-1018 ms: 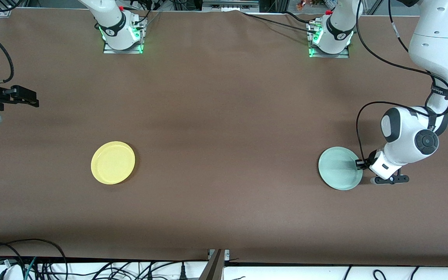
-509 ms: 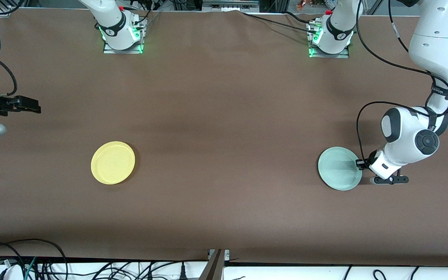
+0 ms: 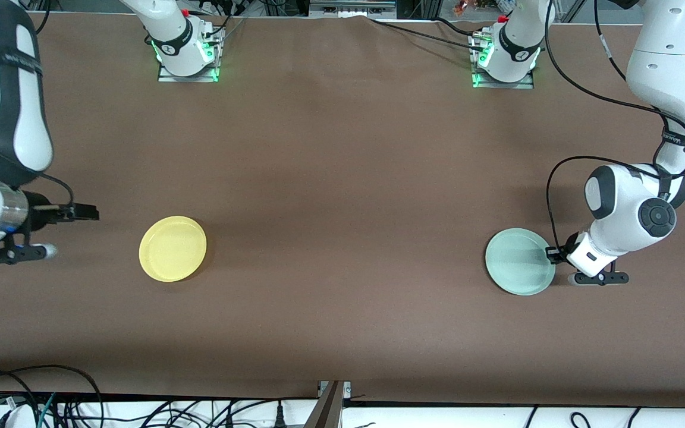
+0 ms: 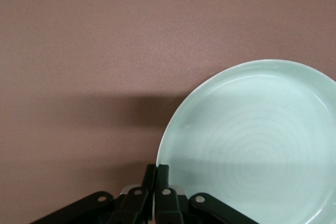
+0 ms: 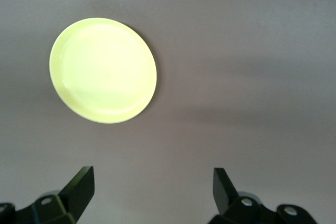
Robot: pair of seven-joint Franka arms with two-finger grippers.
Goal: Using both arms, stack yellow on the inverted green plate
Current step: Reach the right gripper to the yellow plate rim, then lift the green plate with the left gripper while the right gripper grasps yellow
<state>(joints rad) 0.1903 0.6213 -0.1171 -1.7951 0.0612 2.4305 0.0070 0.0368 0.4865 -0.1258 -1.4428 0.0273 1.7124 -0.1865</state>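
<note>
Front view, green plate [image 3: 519, 262]: we see it rim-up on the desk [image 3: 342, 196] toward the left arm's end, not yet inverted.
Front view, left tool [image 3: 552, 252]: low at the plate's rim on the side toward that arm's end, touching it.
Front view, yellow [image 3: 172, 248]: flat and rim-up on the desk toward the right arm's end, well apart from the green plate.
Front view, right tool [image 3: 84, 212]: over the desk beside the yellow plate, apart from it.
Left wrist view, left tool [image 4: 156, 174]: fingers pressed together on the rim of the green plate [image 4: 252, 145], pinching it.
Right wrist view, right tool [image 5: 152, 184]: fingers spread wide and holding nothing; yellow [image 5: 103, 70] lies ahead, untouched.
Step in hand: we judge that the left arm has the green plate gripped for the flip.
Next move: lift the pinched edge and turn the plate over without letting it slip, while the right tool must reach the yellow rim.
</note>
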